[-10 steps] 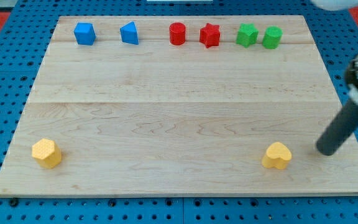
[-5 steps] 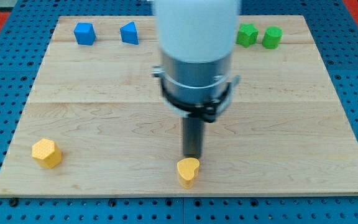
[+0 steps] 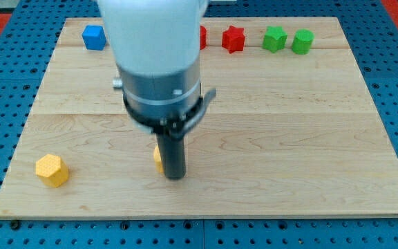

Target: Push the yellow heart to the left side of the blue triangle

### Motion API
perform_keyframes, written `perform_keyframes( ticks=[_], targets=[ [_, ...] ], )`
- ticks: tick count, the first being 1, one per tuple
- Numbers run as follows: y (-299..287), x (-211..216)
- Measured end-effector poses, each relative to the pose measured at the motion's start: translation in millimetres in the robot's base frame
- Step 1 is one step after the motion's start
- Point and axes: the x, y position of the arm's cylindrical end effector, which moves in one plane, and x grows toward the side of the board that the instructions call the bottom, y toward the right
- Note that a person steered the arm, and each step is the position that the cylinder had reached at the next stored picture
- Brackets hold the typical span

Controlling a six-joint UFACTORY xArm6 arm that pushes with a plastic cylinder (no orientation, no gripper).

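- My tip (image 3: pixel 175 176) stood on the near half of the wooden board (image 3: pixel 289 138), a little left of centre; I carry no fingers, only a plain rod, so nothing was open, closed or gripped.
- The yellow heart (image 3: pixel 157 158) showed only as a small sliver at the rod's left edge, touching or just beside it; the rod hid most of it, so its exact pose could not be told.
- The blue triangle could not be seen: the arm's pale body (image 3: pixel 154 55) covered the far-left stretch of the board where it would lie.
- A blue cube (image 3: pixel 94 37) stood at the far left, and along the far edge to the right were a red block (image 3: pixel 202 36) partly hidden, a red star (image 3: pixel 233 39), a green star-like block (image 3: pixel 275 38) and a green cylinder (image 3: pixel 302 41).
- A yellow hexagonal block (image 3: pixel 52 170) sat near the left corner, well apart from the heart.
- By my judgement the step in hand was the carry itself, with the heart a long way from the far row.
- The next move would call for getting my tip to the near side of the heart and pushing it far and slightly left, aiming for the gap beside the blue cube without knocking it.
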Motion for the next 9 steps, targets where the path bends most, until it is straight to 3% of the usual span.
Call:
perform_keyframes(
  ticks=[2,4,5,6,7,8,9],
  targets=[
    [-40,-68],
    [-127,-96],
    [-126,-152],
    [-130,-114],
    [-205,-110],
    [-180,-136],
    [-170,-135]
  ],
)
